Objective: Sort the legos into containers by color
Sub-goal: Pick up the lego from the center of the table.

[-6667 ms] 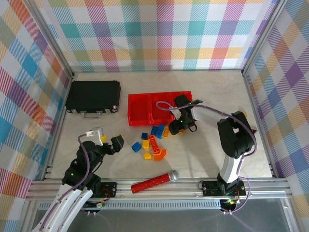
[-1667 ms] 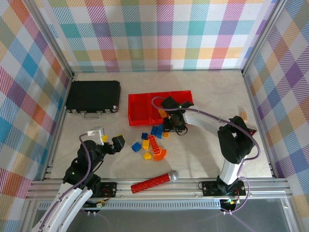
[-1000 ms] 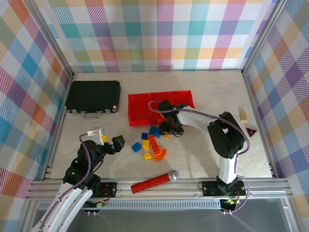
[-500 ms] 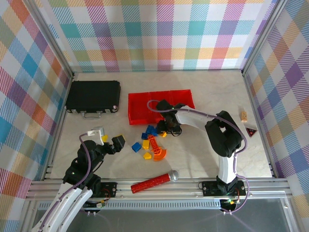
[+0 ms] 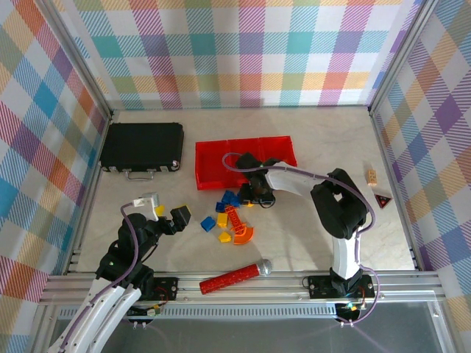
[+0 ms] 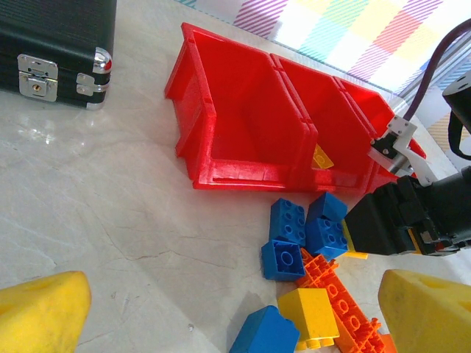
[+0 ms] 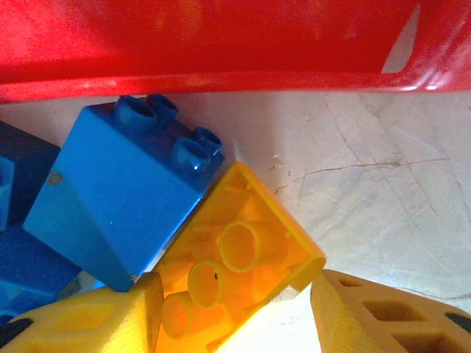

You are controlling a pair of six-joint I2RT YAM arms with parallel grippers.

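Observation:
The three joined red containers [image 5: 213, 163] stand mid-table; a yellow brick [image 6: 321, 157] lies in the middle one. Below them the legos are scattered: blue bricks [image 5: 229, 198], an orange strip [image 5: 233, 218], the orange arch [image 5: 245, 235], and yellow bricks [image 5: 221, 220]. My right gripper [image 5: 255, 197] is down at the pile by the bins' front wall [image 7: 221, 44]. It is open, its fingers either side of an upturned yellow brick [image 7: 243, 257] that leans on a blue brick [image 7: 125, 198]. My left gripper [image 5: 171, 217] hangs open and empty to the left of the pile.
A flat black case [image 5: 141, 145] lies at the back left. A red stick with a silver tip [image 5: 235, 277] rests near the front rail. A tan block [image 5: 372, 176] and a small red triangle [image 5: 381, 200] sit by the right wall.
My right gripper has moved a little leftward at the pile, nudging blue bricks left. The bins' right end has shifted slightly. The left arm has not moved.

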